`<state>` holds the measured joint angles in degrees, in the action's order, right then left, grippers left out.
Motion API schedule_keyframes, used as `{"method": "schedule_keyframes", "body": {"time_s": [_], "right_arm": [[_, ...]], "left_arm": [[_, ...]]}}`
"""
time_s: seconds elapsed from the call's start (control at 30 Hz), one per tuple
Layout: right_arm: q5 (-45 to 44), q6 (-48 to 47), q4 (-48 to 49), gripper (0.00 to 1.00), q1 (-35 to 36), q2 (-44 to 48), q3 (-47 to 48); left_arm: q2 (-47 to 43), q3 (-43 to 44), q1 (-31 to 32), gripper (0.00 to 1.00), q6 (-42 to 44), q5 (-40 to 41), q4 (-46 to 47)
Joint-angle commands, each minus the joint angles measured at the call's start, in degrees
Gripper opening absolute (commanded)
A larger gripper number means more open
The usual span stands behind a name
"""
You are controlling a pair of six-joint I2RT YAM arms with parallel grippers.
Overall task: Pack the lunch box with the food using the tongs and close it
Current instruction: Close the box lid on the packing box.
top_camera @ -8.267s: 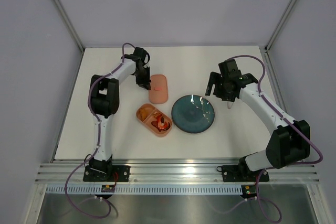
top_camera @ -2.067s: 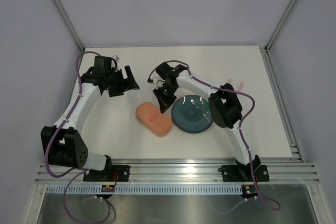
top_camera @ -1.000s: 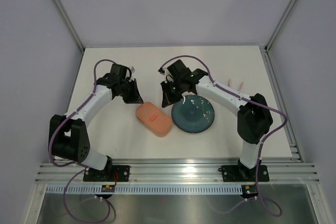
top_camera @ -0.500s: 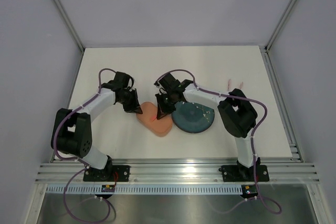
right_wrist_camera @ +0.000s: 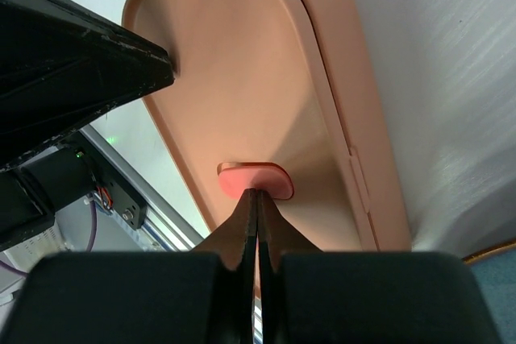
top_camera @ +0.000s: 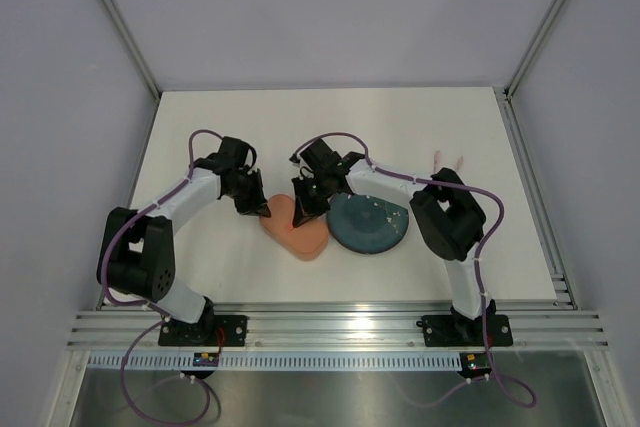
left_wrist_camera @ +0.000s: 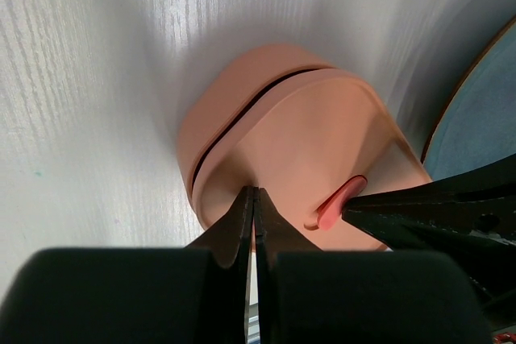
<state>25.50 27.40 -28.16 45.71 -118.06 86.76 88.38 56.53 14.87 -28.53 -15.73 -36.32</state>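
Observation:
The salmon-pink lunch box [top_camera: 300,235] lies left of the teal plate, its lid [left_wrist_camera: 322,142] on top. A dark slit shows between lid and base at one end [left_wrist_camera: 234,118]. My left gripper [top_camera: 266,213] [left_wrist_camera: 254,192] is shut, and its tips press on the lid's left end. My right gripper [top_camera: 299,219] [right_wrist_camera: 256,193] is also shut, with its tips on the lid's small red mark [right_wrist_camera: 254,179]. Neither holds anything. The food is hidden under the lid. The pale tongs [top_camera: 448,160] lie on the table at the far right, away from both grippers.
The round teal plate [top_camera: 370,222] touches the box's right side, under the right arm. The table's metal rail runs along the near edge [top_camera: 340,332]. Grey walls close in the table on three sides.
Over the last second both shut grippers came down from behind the box onto its lid. Earlier the lid lay beside the open box; now it covers it.

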Motion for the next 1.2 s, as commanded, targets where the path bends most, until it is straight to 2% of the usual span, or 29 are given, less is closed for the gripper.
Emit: {"method": "schedule_keyframes", "body": {"time_s": [0.0,0.6,1.17], "right_arm": [[-3.9,-1.7,-1.0,0.0,0.3,-3.8,-0.3],[-2.7,-2.3,-0.9,0.0,0.4,-5.3,0.1],[-2.7,-2.1,-0.1,0.0,0.3,-5.7,-1.6]], "left_arm": [[-1.4,1.0,0.0,0.0,1.1,4.1,-2.1],[-1.5,2.2,0.1,0.0,0.0,2.1,0.5],[-0.1,-2.1,0.2,0.0,-1.3,12.3,-5.0]]}}
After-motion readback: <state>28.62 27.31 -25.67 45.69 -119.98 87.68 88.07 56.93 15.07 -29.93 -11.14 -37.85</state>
